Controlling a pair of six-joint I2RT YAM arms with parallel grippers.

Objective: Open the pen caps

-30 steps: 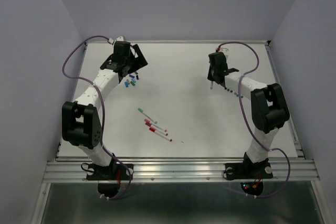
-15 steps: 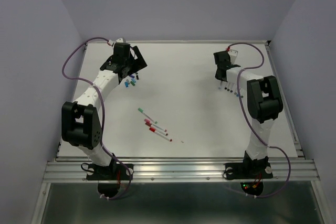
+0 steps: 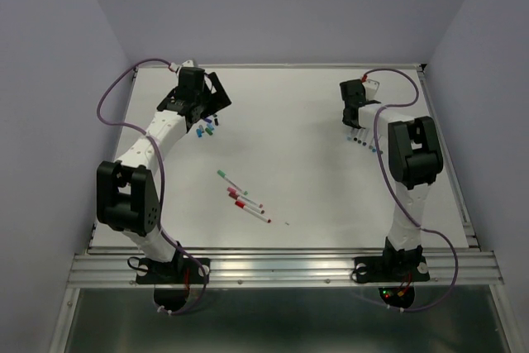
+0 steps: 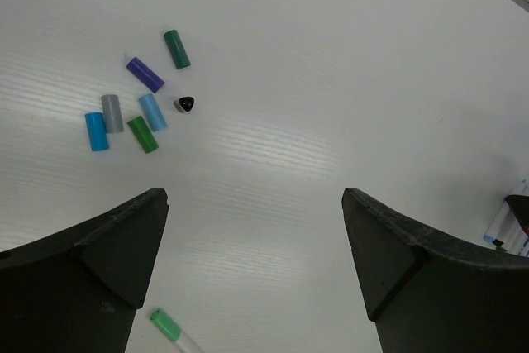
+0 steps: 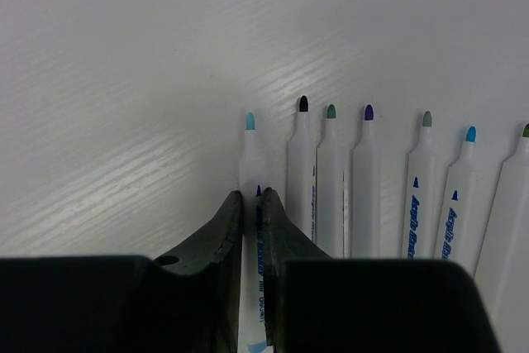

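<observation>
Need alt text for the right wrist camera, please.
The right gripper is shut on an uncapped white pen with a light-blue tip. It lines up at the left end of a row of six more uncapped pens on the white table.

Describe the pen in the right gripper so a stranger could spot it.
On the white table's far right side lies a row of uncapped white pens. The pen at the row's end, leftmost in the right wrist view, sits pinched in the right gripper. Its tip is pale blue; its neighbour's is black.
</observation>
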